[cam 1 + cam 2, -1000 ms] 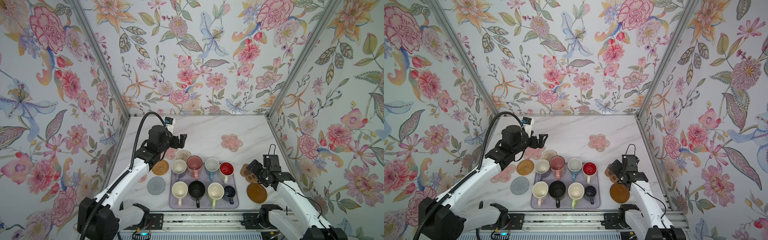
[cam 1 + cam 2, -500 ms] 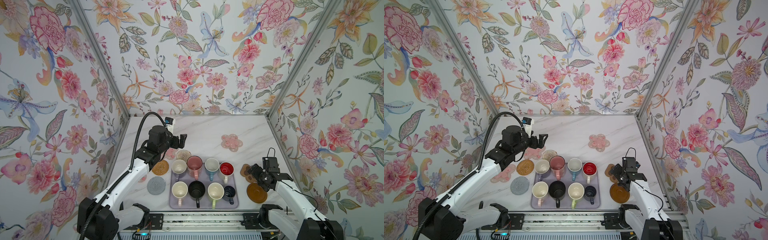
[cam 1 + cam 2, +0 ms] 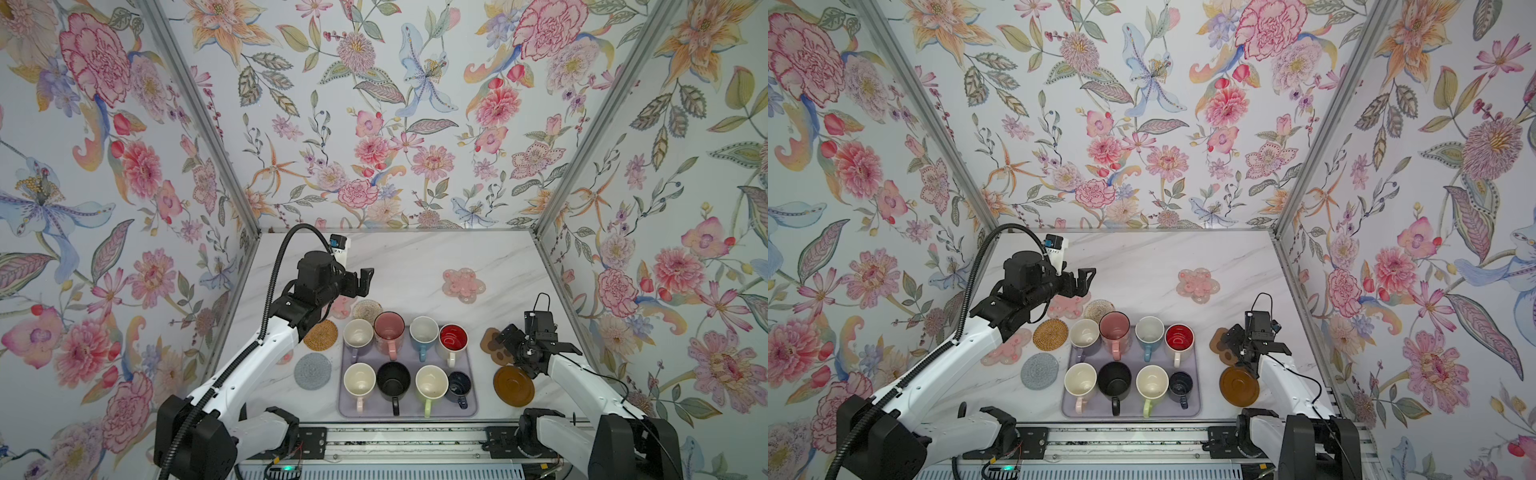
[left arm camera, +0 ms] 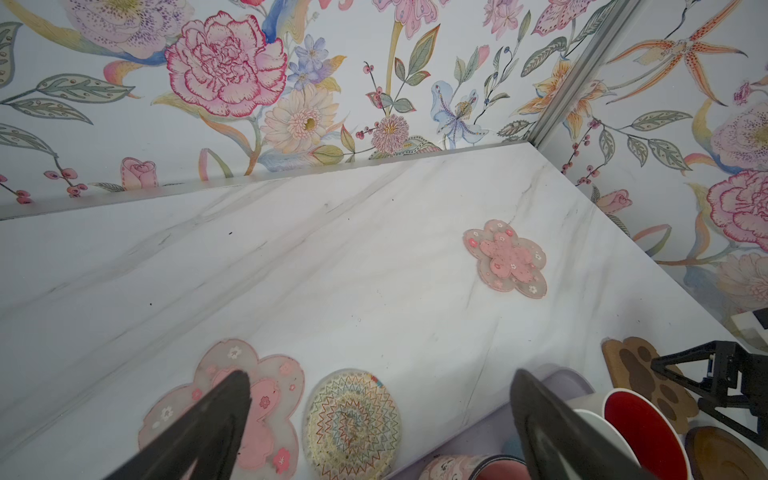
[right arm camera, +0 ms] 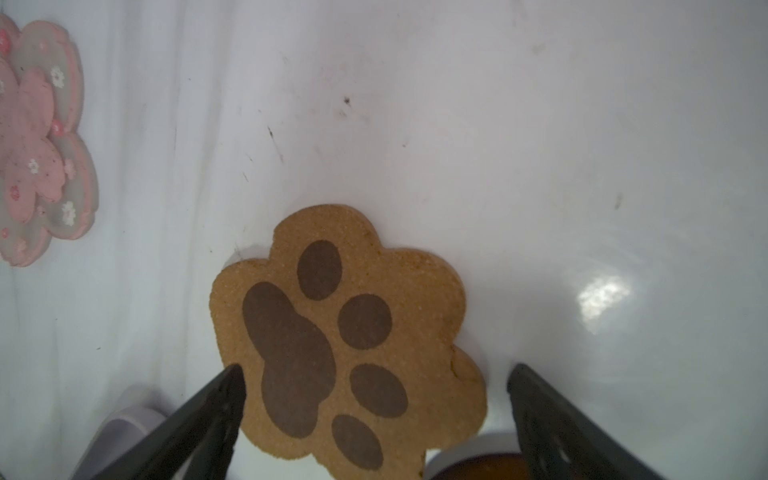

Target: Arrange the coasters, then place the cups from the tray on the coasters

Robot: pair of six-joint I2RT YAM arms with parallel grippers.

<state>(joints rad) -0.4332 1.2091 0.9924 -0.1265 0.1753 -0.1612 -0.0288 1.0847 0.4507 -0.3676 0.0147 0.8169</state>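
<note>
Tray (image 3: 376, 410) at the table's (image 3: 415, 257) six o'clock carries all eight cups (image 3: 392, 376), the brown paw coaster (image 5: 345, 332) at its three o'clock lies under the spread right gripper (image 5: 376, 374), and the spread left gripper (image 4: 380, 374) hangs above the beige woven coaster (image 4: 353, 419) at eleven o'clock.

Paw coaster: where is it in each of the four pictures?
In a top view: paw coaster right of the tray.
In a top view: same spot.
Left wrist: next to the red-inside mug, at.
Right wrist: centre, between the open fingers of the right end effector.
Shared landmark: the lone pink flower coaster.
</note>
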